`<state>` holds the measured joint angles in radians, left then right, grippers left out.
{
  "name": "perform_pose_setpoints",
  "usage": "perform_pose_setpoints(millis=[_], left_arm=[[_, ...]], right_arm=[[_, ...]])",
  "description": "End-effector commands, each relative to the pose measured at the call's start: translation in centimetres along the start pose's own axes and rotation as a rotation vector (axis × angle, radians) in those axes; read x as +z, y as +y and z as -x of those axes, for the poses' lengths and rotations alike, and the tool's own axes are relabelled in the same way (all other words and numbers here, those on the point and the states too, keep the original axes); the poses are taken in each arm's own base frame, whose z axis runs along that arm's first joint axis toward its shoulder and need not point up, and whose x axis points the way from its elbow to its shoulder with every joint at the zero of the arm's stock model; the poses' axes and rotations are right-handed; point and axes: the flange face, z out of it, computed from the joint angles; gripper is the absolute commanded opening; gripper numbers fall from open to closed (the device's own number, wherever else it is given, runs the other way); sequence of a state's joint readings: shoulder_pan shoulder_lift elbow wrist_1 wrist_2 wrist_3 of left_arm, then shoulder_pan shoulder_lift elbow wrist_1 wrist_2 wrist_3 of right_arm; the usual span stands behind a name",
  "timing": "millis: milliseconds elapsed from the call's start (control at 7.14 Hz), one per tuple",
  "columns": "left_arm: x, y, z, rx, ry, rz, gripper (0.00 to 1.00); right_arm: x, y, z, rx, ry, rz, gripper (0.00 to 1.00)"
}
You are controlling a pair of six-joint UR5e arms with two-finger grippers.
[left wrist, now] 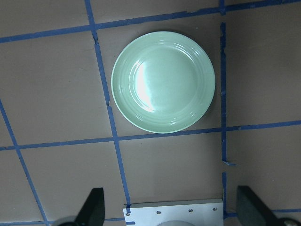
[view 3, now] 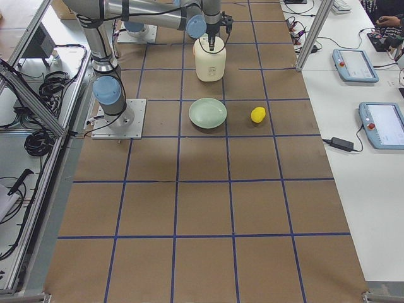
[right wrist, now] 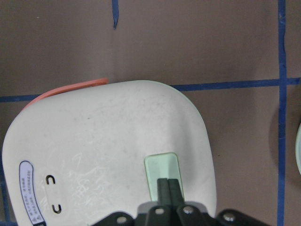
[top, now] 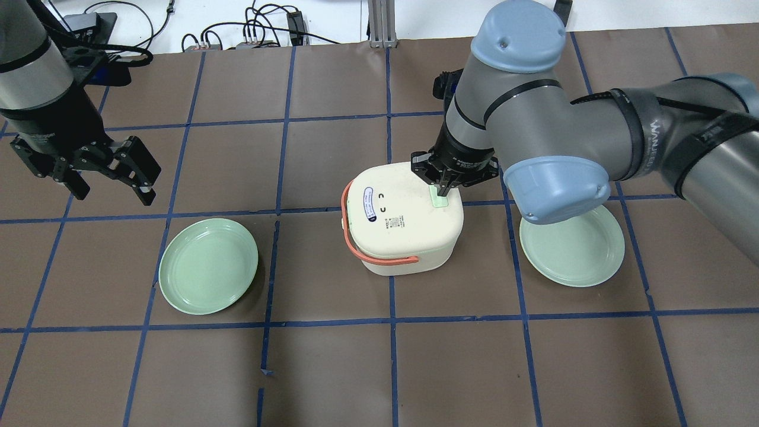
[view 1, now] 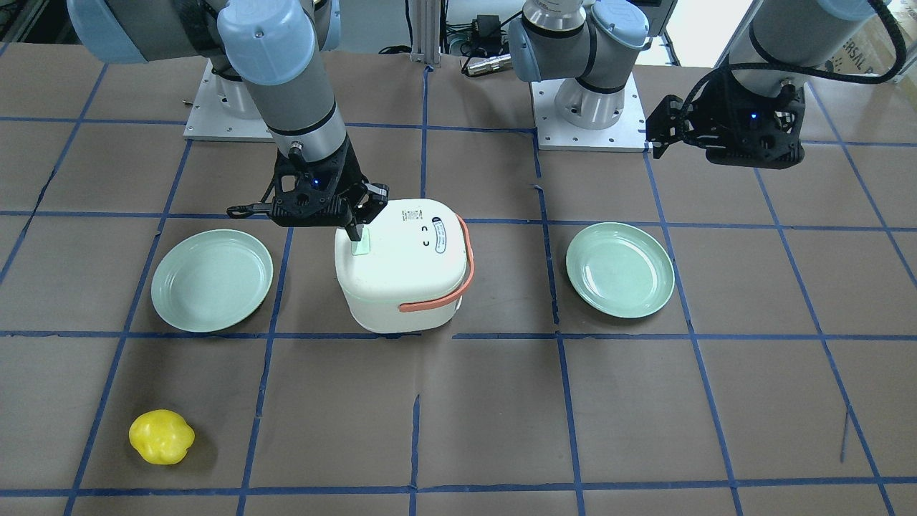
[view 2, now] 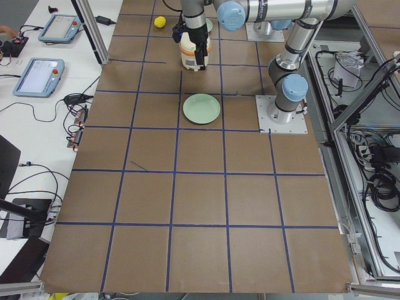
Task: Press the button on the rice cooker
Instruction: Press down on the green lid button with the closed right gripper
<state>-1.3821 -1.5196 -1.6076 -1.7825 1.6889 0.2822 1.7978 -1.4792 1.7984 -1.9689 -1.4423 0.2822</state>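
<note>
A white rice cooker point(top: 403, 222) with an orange handle point(top: 379, 258) stands mid-table; it also shows in the front view point(view 1: 401, 272). Its pale green button point(right wrist: 162, 176) lies on the lid's edge opposite the handle point(top: 440, 200). My right gripper point(top: 443, 190) is shut, fingertips together and resting on the button; the right wrist view shows the closed fingers point(right wrist: 168, 190) over the button's near part. My left gripper point(top: 112, 181) is open and empty, held high over the table's left side, far from the cooker.
Two green plates lie on either side of the cooker point(top: 209, 265) point(top: 572, 244). A yellow pepper point(view 1: 161, 436) sits near the operators' edge. The left wrist view looks down on one plate point(left wrist: 163, 81) and the arm's base plate point(left wrist: 174, 212).
</note>
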Motion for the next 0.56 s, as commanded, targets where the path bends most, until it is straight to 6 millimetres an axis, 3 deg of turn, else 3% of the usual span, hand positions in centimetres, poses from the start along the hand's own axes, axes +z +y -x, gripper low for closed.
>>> perform_pose_setpoints(millis=[0,420], left_arm=[[0.02,-0.02,0.0,0.0,0.0,0.001,1.0],[0.02,-0.02,0.0,0.0,0.0,0.001,1.0]], right_arm=[[0.37,0.04,-0.06,0.001,0.002,0.008,0.06],[1.12,-0.26,-0.07,0.0,0.006,0.021,0.06]])
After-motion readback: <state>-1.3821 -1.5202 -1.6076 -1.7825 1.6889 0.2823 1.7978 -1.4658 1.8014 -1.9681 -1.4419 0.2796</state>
